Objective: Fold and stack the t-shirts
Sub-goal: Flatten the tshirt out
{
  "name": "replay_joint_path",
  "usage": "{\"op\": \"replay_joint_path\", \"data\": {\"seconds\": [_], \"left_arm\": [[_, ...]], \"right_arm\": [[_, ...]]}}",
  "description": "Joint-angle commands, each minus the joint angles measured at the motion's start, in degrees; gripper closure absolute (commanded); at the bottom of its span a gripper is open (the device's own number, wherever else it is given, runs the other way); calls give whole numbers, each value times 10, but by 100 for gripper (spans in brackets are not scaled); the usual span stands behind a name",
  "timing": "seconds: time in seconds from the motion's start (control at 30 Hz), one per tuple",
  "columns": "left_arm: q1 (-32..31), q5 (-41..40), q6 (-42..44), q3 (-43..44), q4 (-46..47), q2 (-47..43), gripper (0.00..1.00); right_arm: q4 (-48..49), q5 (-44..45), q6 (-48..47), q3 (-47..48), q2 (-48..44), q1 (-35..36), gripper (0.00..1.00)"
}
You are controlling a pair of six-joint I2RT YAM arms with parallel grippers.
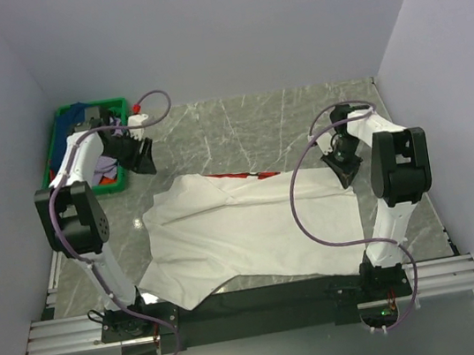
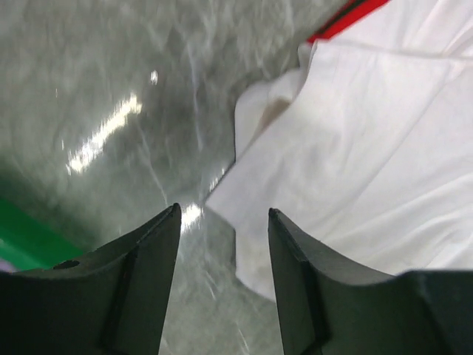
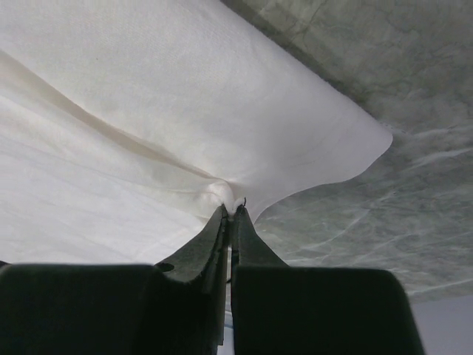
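The white shirt (image 1: 254,228) lies spread out on the table (image 1: 239,128) in front of you. Your right hand (image 3: 230,213) pinches its right edge tight. Your left hand (image 2: 224,218) is open and holds nothing, above the table by the shirt's far left corner. A green box (image 1: 110,102) sits behind it.
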Motion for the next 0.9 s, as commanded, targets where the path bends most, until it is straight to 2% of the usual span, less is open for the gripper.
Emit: {"op": "replay_joint_path", "data": {"seconds": [0.0, 0.13, 0.33, 0.6, 0.8, 0.87], "left_arm": [[-28, 36, -16, 35, 6, 49, 43], [-34, -17, -24, 24, 38, 78, 43], [-50, -137, -58, -72, 133, 39, 46], [-77, -210, -84, -138, 158, 34, 47], [-99, -275, -92, -186, 181, 34, 54], [-112, -289, -96, -203, 188, 31, 63]], "right_arm": [[-7, -19, 2, 26, -18, 3, 100], [-15, -19, 5, 47, -11, 3, 100], [-18, -17, 8, 60, -8, 3, 100], [-19, -10, 8, 72, 4, 3, 100], [-19, -8, 8, 79, 10, 3, 100], [-18, -11, 11, 80, 11, 3, 100]]}}
